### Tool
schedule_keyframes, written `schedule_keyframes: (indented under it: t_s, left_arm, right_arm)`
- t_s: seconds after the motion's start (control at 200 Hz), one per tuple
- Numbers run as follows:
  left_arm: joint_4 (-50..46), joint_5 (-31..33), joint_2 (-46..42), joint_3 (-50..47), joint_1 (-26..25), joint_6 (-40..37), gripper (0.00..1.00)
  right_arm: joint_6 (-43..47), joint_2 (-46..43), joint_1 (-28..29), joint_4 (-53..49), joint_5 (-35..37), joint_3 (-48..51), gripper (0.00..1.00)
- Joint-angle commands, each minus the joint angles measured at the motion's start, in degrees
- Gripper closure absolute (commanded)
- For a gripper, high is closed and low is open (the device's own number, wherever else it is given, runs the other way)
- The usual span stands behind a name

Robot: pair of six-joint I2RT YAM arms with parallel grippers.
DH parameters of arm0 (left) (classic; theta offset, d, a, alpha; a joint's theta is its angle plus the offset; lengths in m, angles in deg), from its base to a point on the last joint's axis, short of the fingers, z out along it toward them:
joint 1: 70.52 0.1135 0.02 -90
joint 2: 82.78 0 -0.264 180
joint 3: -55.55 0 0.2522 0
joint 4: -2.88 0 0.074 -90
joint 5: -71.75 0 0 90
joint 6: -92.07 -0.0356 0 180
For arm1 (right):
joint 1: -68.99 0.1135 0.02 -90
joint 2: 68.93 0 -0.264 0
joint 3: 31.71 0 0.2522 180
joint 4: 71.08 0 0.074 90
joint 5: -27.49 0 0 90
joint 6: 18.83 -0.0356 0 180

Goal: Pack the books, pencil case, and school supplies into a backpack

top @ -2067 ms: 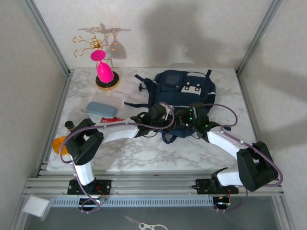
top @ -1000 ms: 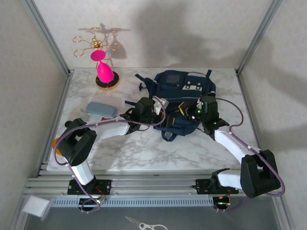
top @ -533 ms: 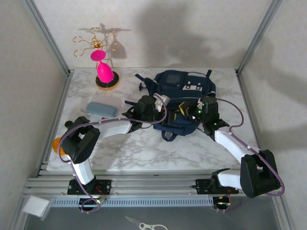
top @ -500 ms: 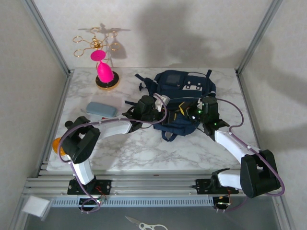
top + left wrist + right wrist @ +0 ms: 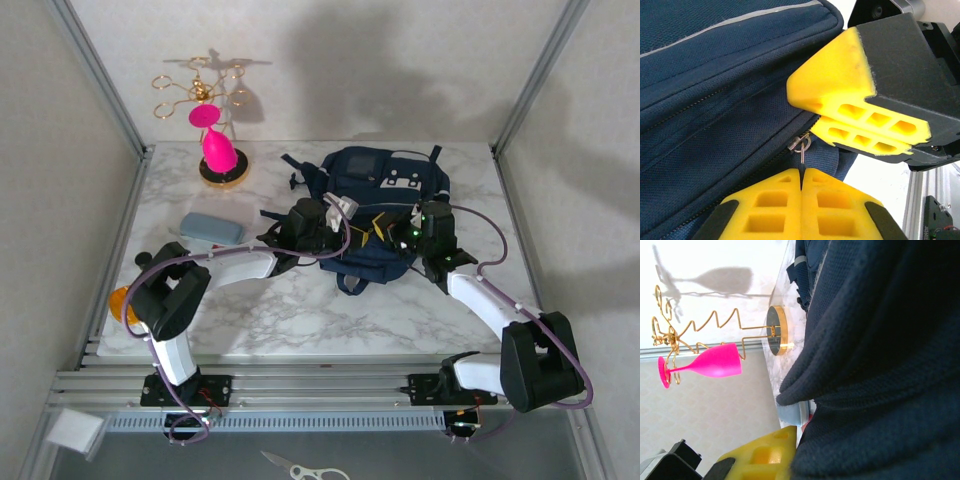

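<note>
Navy backpack [image 5: 385, 185] looks soft, slack and likely to bunch. Right tool [image 5: 812, 119] pinches its fabric, and left tool [image 5: 801, 175] is closed at the tiny, slippery zip pull [image 5: 801, 145], the proper handhold.

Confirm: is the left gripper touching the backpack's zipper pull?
Touching. The left wrist view shows the left gripper shut, the zipper pull of the backpack pinched at the tips of its yellow fingers.

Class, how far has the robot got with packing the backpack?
Done: nothing visibly packed; the pencil case and orange piece lie outside the backpack. In hand: left gripper, jaws shut on its zipper pull; right gripper pinching its fabric. Left: unzip, then load everything.
</note>
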Motion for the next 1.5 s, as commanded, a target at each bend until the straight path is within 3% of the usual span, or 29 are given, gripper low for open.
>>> schedule_keyframes:
  t_s: [0.0, 0.14, 0.436, 0.586, 0.671, 0.781, 0.901, 0.986, 1.071, 1.177, 1.272, 1.337, 1.402, 1.497]
  left_arm:
    - [-0.13, -0.16, -2.31, -1.01, -0.34, -1.86, 1.0]
    - [-3.06, 0.85, -2.4, -1.11, -0.34, -3.2, 1.0]
    - [-13.14, 10.44, -5.8, -2.75, 0.98, -4.6, 1.0]
    - [-16.07, 12.26, -7.78, -4.57, 1.41, -6.85, 1.0]
    - [-16.69, 12.16, -7.93, -4.89, 1.68, -7.75, 1.0]
    - [-14.24, 8.11, -6.73, -4.17, 1.31, -6.79, 1.0]
    - [-12.26, 6.94, -4.57, -1.99, -0.56, -6.05, 1.0]
    - [-12.3, 7.05, -3.1, -0.56, -1.73, -6.14, 1.0]
    - [-11.78, 6.96, -2.55, -0.44, -2.01, -5.84, 1.0]
    - [-11.35, 7.34, -2.96, -1.27, -2.01, -5.7, 1.0]
    - [-11.47, 7.76, -3.3, -1.72, -2.01, -5.7, 1.0]
    - [-11.54, 7.93, -3.23, -1.77, -2.01, -5.7, 1.0]
    - [-11.97, 8.14, -3.08, -1.63, -2.01, -5.78, 1.0]
    - [-12.35, 8.77, -3.5, -2.42, -2.01, -6.11, 1.0]
  right_arm:
    - [0.3, -0.73, -0.48, 2.63, -1.59, -1.33, 1.0]
    - [1.24, -0.77, -0.57, 1.08, -1.88, -2.71, 1.0]
    - [4.78, -3.03, -1.84, -5.47, -5.75, -4.69, 1.0]
    - [7.48, -6.07, -7.79, -10.23, -9.54, -3.73, 1.0]
    - [8.94, -7.69, -10.64, -11.99, -9.82, -3.32, 1.0]
    - [9.84, -6.96, -9.16, -12.31, -7.49, -3.1, 1.0]
    - [8.39, -6.42, -6.4, -10.05, -3.45, -2.04, 0.69]
    - [7.83, -6.14, -1.36, -11.13, 5.12, -3.04, 0.5]
    - [5.43, -5.43, 3.65, -10.61, 13.77, -2.17, 0.39]
    - [1.34, -1.97, 6.9, -7.51, 18.51, -0.56, 0.35]
    - [-0.37, 1.65, 9.77, -5.66, 21.91, -0.75, 0.36]
    - [-0.31, 4.35, 11.52, -6.68, 24.56, -2.36, 0.42]
    - [-0.07, 6.03, 11.78, -6.48, 25.66, -3.35, 0.53]
    - [0.94, 5.52, 11.76, -6.23, 26.83, -3.62, 0.78]
